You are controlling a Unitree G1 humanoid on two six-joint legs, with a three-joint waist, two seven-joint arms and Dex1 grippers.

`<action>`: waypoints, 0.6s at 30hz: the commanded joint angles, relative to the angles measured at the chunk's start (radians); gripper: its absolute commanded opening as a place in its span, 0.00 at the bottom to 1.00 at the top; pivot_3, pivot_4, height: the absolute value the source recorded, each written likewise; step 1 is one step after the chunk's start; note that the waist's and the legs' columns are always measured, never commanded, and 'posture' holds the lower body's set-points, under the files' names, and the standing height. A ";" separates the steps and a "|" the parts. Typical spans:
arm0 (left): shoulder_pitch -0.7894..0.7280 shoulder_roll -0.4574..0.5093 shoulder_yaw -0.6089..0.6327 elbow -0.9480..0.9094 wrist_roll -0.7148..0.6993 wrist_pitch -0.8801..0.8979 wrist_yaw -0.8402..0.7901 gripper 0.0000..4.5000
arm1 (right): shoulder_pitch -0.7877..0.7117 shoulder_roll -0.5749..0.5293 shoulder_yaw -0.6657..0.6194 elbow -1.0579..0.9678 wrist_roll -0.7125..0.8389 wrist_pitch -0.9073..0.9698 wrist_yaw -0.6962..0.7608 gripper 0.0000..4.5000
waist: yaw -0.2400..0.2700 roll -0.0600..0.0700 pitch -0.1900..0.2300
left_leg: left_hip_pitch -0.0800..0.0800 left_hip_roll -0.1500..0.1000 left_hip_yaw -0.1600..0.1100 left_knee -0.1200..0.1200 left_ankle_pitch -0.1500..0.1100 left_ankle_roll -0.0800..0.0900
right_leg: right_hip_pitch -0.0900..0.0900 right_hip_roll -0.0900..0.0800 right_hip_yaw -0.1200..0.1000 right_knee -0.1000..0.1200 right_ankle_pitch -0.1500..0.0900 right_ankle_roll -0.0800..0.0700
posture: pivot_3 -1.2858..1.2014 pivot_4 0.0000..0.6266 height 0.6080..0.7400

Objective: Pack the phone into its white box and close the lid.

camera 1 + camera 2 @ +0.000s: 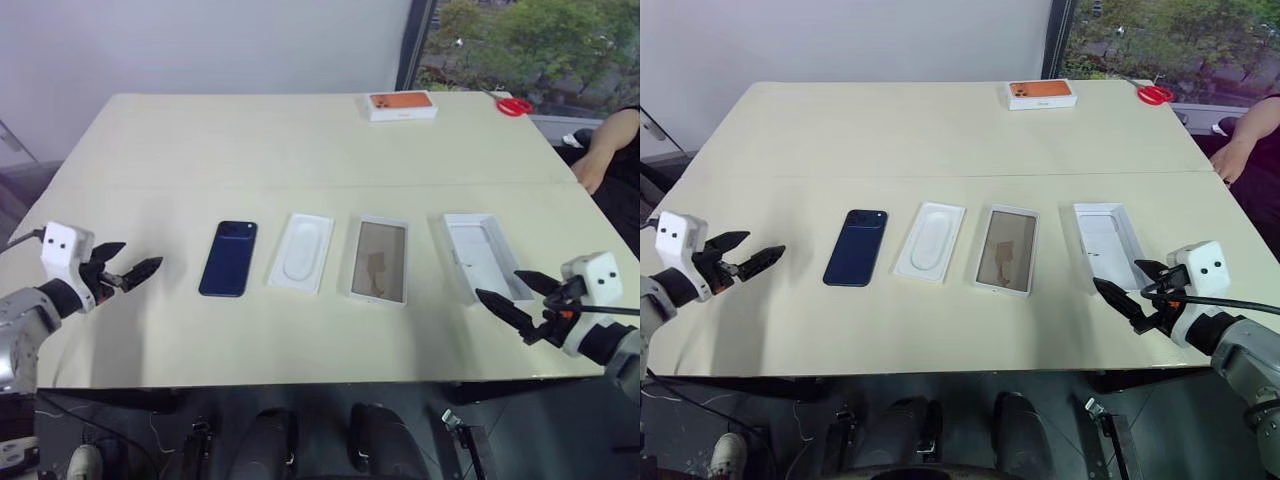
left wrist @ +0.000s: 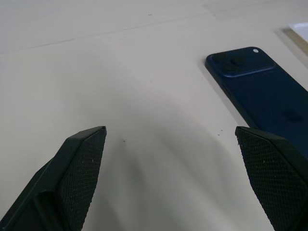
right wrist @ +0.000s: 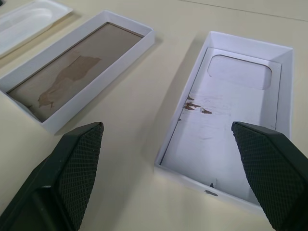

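Note:
The dark navy phone (image 1: 229, 258) lies flat on the cream table, camera cluster at its far end; it also shows in the left wrist view (image 2: 262, 91). Two places to its right sits the white box (image 1: 380, 260), a shallow tray with a brownish inside (image 3: 72, 77). Further right lies the lid (image 1: 478, 255), all white, hollow side up (image 3: 231, 110). My left gripper (image 1: 128, 266) hovers open to the left of the phone, empty. My right gripper (image 1: 514, 293) is open and empty just in front of the lid.
A flat white insert with an oval recess (image 1: 302, 252) lies between phone and box. An orange-topped white box (image 1: 401, 105) and red scissors (image 1: 514, 105) sit at the far edge. A person's arm (image 1: 603, 150) rests at the table's right side.

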 commanded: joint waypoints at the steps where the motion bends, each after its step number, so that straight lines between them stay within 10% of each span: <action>1: 0.009 0.019 0.028 -0.043 -0.011 0.006 0.004 1.00 | -0.005 -0.008 -0.024 -0.029 0.011 -0.015 0.004 0.99 | 0.000 0.000 0.000 | 0.000 0.000 0.000 0.000 0.000 0.000 | 0.000 0.000 0.000 0.000 0.000 0.000 | 0.52 0.24 1.00; 18: -0.012 -0.049 -0.024 -0.176 -0.073 0.092 0.050 1.00 | -0.119 0.000 0.080 -0.094 0.041 0.008 -0.030 0.99 | 0.000 0.000 0.000 | 0.000 0.000 0.000 0.000 0.000 0.000 | 0.000 0.000 0.000 0.000 0.000 0.000 | 0.52 0.24 1.00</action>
